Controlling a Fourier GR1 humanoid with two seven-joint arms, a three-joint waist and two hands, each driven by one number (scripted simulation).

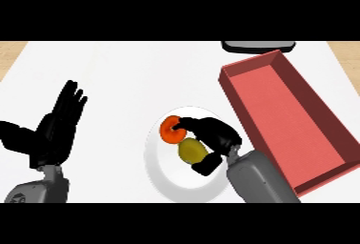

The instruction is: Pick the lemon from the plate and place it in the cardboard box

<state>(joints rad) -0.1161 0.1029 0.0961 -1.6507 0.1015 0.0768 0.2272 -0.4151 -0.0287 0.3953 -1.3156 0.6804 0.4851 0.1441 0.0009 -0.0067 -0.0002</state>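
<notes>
Head view
Plate: white, low centre of the counter.
Lemon: yellow-green, on the plate, at 5 o'clock from an orange fruit and just beside it.
Right hand: over the plate, fingers curved across the lemon's top and right, thumb under it at 5 o'clock; fingertips reach the orange fruit.
Box: red-brown, open, at 2 o'clock from the plate, apart from it.
Left hand: at 9 o'clock, fingers straight and up, resting, holding nothing.
Dark object: top edge, 12 o'clock from the box.

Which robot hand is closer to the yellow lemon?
Right. The right hand curls round the lemon on the plate; the left hand rests open, far left.
</notes>
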